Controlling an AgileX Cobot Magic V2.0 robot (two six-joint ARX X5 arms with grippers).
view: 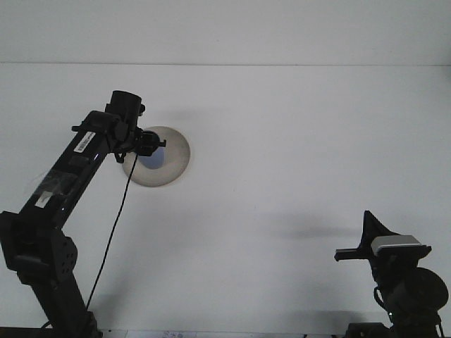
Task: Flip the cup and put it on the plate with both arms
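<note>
A round plate (171,151) was seen on the white table (296,141), toward the left side. A small blue cup (153,159) was set on the plate. The left gripper (148,143) was held right over the cup, at the plate's left edge. Its fingers were too dark and small to be made out, so whether they were open or closed on the cup could not be told. The right gripper (368,239) was parked low at the right, well apart from the plate, and its fingers could not be made out either.
</note>
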